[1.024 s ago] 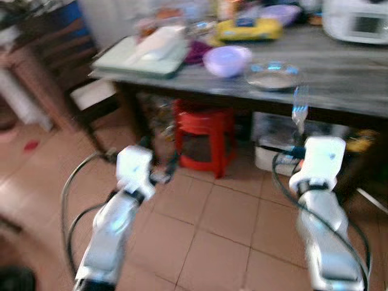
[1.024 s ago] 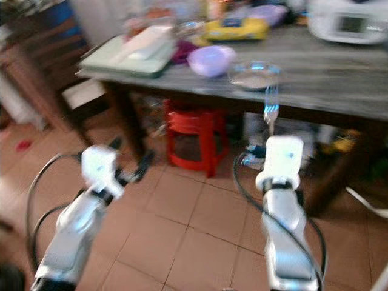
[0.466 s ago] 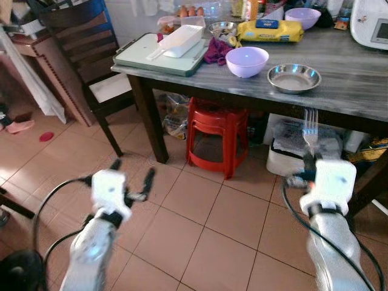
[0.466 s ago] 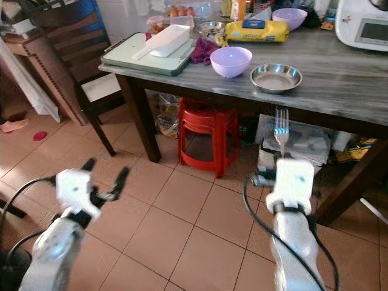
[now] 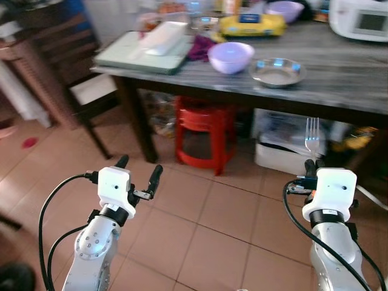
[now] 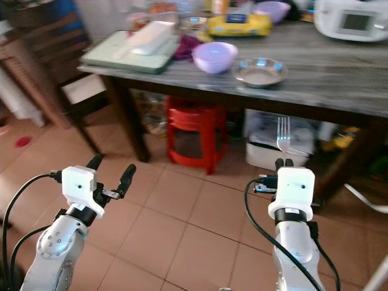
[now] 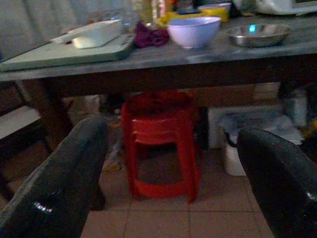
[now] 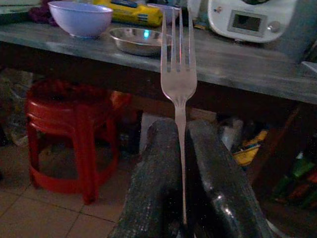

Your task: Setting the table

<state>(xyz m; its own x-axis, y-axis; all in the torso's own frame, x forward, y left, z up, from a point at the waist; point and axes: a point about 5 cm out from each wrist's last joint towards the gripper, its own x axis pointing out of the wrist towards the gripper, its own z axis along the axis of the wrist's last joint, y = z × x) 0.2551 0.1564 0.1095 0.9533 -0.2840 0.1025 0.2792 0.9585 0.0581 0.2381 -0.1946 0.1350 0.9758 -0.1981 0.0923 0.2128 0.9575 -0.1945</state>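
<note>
Jaws of right gripper (image 6: 282, 162) pinch fork (image 8: 178, 74) by handle, tines up at twelve o'clock. Fork looks light, stiff, slippery; low handle hold suits. Left gripper (image 5: 138, 171) spread wide, empty. Table (image 5: 339, 79) ahead, steel dish (image 5: 277, 71) at one.

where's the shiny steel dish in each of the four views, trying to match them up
Left eye view: the round shiny steel dish sits upper right of centre, near the grey table's front edge.
Right eye view: upper centre.
Left wrist view: top right.
Right wrist view: upper left of centre, behind the fork tines.
Shared landmark: the lilac bowl beside it.
</note>
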